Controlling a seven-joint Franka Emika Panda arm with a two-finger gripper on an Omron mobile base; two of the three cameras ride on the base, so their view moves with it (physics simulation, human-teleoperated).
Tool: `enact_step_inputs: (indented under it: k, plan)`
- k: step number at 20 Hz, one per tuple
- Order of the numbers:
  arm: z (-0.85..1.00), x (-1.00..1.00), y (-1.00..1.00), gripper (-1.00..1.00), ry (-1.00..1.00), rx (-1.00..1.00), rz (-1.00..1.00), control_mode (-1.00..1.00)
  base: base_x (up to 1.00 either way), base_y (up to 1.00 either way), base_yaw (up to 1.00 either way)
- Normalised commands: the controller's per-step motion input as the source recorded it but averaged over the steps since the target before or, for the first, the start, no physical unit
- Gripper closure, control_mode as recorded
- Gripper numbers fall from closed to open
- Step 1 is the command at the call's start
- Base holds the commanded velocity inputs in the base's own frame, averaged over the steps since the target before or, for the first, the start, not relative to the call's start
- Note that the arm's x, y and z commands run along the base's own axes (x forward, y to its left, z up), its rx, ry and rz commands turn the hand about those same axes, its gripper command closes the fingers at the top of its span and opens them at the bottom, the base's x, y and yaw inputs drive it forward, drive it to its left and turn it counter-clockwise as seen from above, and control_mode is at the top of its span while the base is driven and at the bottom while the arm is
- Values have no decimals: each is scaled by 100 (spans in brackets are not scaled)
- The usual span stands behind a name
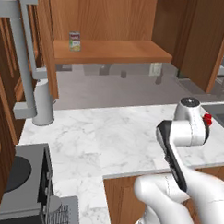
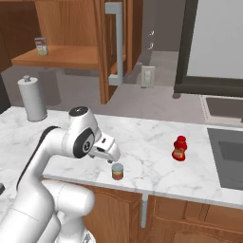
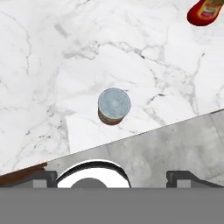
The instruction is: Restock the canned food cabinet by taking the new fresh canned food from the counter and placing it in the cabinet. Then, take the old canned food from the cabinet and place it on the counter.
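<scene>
Hand view looked straight down on the silver lid of the new fresh canned food [image 3: 113,105], upright on the counter [image 3: 65,52] near its front edge, with the gripper [image 3: 113,178] above it, jaws spread wide and holding nothing. The right base view showed that can's [image 2: 117,171] orange-red label and a small red bottle [image 2: 179,148] apart to its right. One old canned food [image 1: 75,40] stood on the cabinet [image 1: 112,51] shelf, so two cans in all, one bottle.
</scene>
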Motion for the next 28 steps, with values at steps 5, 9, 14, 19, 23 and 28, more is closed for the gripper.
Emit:
enact_step_inputs:
  k: [5, 9, 14, 19, 23, 28]
  plan:
    - [-27, 16, -21, -100, 13, 0, -4, -100, 0, 0, 0]
    - [-37, 13, -18, -100, 16, 0, -4, -100, 0, 0, 0]
    - [-33, 13, -5, -100, 11, 0, -2, -100, 0, 0, 0]
    - [-37, 12, 0, -100, 4, 0, -1, -100, 0, 0, 0]
    - [-42, 11, -3, -100, 0, 6, 0, -100, 0, 0, 0]
    - [-35, 22, -11, -100, -1, 4, 0, -100, 0, 0, 0]
